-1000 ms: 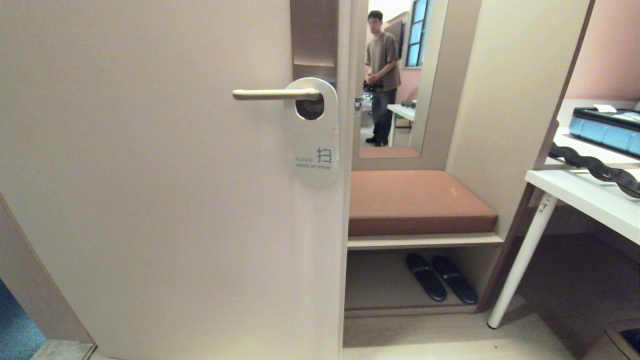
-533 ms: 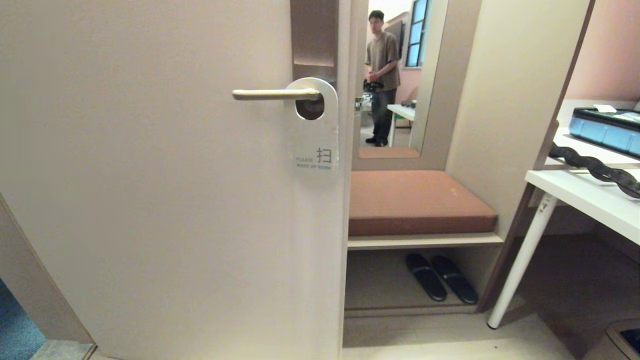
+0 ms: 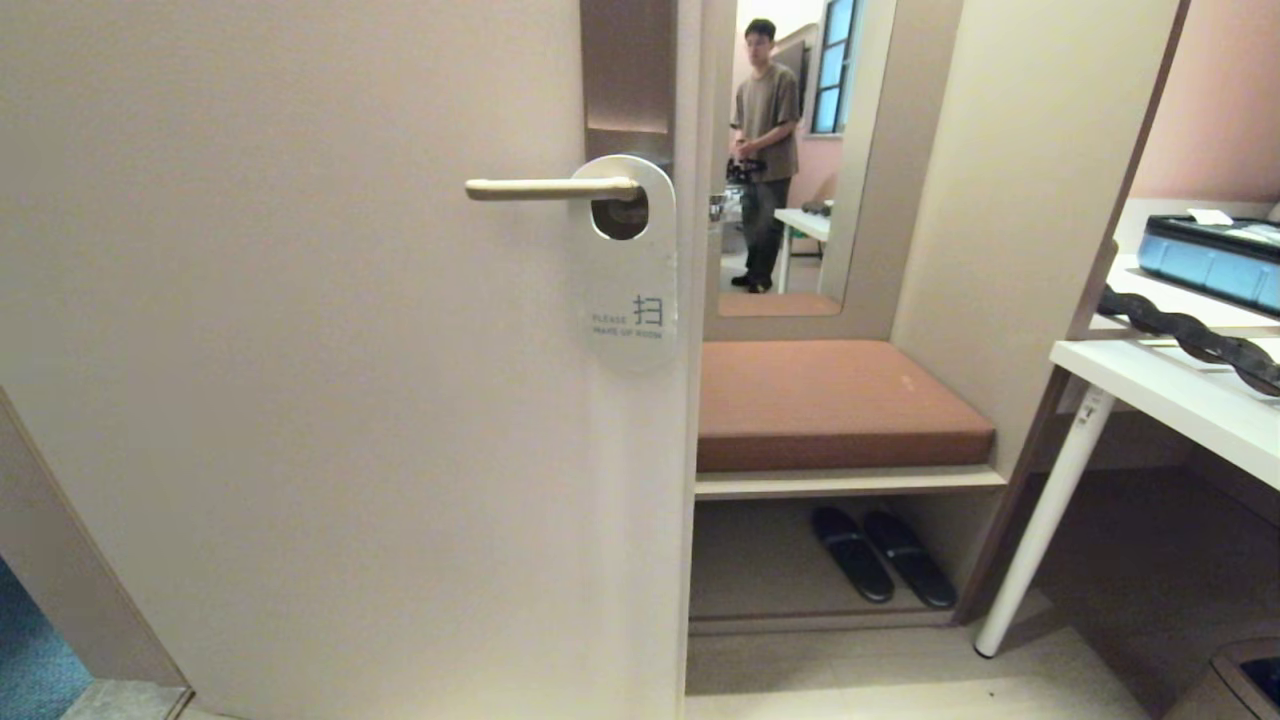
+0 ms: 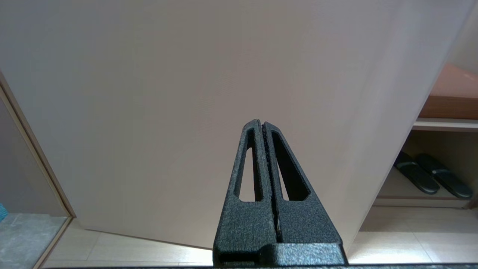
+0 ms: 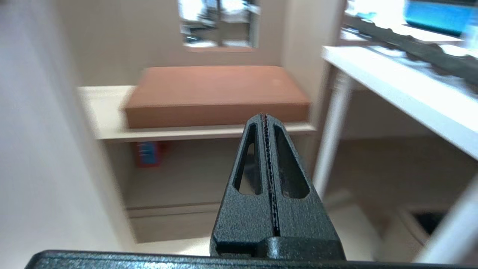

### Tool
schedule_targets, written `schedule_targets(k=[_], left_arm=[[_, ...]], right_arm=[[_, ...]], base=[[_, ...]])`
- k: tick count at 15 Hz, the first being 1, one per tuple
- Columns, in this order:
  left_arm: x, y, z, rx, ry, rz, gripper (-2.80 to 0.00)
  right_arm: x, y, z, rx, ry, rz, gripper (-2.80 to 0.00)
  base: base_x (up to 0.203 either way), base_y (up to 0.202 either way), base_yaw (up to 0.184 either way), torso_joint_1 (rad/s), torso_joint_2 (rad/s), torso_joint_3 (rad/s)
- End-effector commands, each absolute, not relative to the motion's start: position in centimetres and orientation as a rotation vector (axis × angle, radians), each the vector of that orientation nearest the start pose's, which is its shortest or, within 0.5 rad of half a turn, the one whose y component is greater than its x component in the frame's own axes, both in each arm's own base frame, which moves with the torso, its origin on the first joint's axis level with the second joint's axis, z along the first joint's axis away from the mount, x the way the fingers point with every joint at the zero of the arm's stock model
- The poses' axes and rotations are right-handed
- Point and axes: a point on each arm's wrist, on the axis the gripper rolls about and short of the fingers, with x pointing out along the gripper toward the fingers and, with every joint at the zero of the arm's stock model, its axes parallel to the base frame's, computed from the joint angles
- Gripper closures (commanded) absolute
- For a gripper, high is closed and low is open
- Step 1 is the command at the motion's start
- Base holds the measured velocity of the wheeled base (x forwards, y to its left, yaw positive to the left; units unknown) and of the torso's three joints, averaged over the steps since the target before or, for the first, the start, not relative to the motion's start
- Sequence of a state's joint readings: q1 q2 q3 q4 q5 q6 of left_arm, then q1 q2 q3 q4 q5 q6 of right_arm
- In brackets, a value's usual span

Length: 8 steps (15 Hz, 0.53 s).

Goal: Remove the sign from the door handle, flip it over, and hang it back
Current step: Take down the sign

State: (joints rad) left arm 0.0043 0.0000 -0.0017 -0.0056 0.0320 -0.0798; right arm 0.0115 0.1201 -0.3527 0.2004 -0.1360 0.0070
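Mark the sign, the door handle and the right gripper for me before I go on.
sign (image 3: 630, 290): head view, on its white face above the printed text.
door handle (image 3: 545, 187): head view, middle of the lever.
right gripper (image 5: 265, 118): right wrist view, at the shut fingertips.

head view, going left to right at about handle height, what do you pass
door handle → sign hanging on it, white face out → person seen in the mirror → blue case on the white desk
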Motion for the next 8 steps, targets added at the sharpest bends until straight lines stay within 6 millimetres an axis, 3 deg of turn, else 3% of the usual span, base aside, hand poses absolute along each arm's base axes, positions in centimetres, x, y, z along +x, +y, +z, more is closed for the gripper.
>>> schedule_targets(k=[1, 8], left_arm=[[-2.3, 0.1, 7.7, -0.081, -0.009, 0.036, 0.0], [-2.3, 0.1, 7.7, -0.081, -0.009, 0.036, 0.0]], right_arm=[[-3.2, -0.5, 16.2, -0.002, 0.033, -0.187, 0.0], [-0.2, -0.7, 17.8, -0.034, 0.163, -0.303, 0.0]], base=[[0.0, 0.0, 0.0, 0.0, 0.0, 0.0], [0.0, 0.0, 0.0, 0.0, 0.0, 0.0]])
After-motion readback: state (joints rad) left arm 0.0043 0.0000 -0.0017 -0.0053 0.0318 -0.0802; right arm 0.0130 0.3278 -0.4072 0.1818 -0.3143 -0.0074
